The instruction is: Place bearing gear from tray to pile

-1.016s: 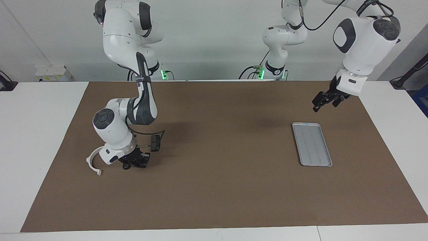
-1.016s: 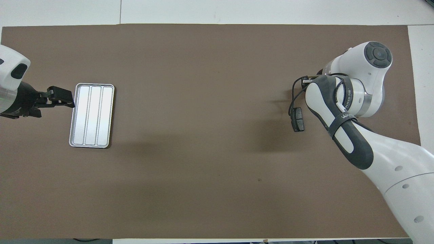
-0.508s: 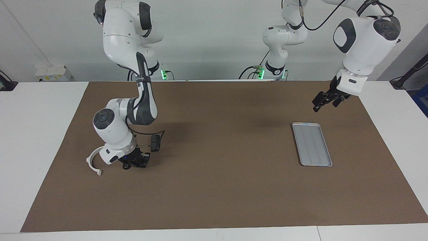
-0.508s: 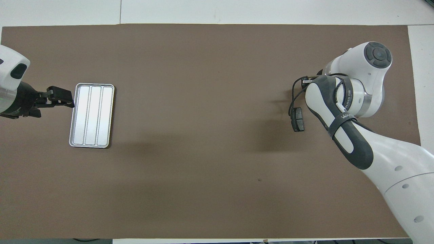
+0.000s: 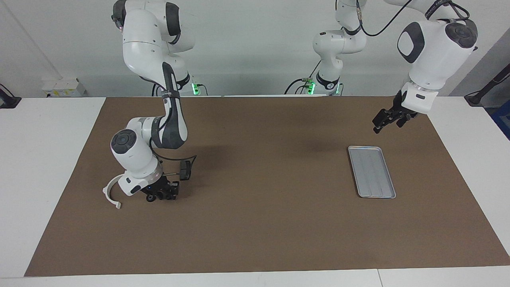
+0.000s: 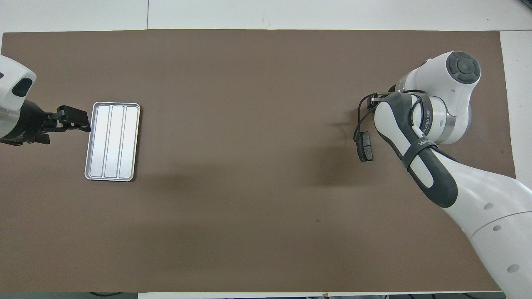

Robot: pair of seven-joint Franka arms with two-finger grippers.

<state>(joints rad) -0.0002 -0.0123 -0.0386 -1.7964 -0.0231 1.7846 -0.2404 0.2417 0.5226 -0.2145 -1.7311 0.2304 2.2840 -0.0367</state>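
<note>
From my remote station, the facing view shows a white tabletop (image 5: 48, 159) covered almost edge to edge by a brown mat (image 5: 263, 223), with a plain pale wall (image 5: 247, 44) rising at the robots' end and green status lights glowing at both arm bases. My right tool (image 5: 162, 194) sits low at the mat, among the pile at the right arm's end of the tabletop; something small and dark, possibly the bearing gear (image 5: 150, 197), sits at its tip, but I cannot tell whether the fingers clamp it. A white arc bracket (image 5: 108, 192) lies just beside the wrist, and a dark plate (image 5: 185, 170) lies nearer the robots. My left tool (image 5: 383, 120) hangs in the air above the mat near the tray (image 5: 371, 171), the finger gap unreadable.

In the overhead view, the tray (image 6: 112, 141) shows three bare lengthwise channels, lying at the left arm's end of the mat (image 6: 249, 104). The left tool (image 6: 72, 121) points at the tray's rim from beside it. The right arm's wrist covers its tool and most of the pile; only the dark plate (image 6: 365, 146) shows.
</note>
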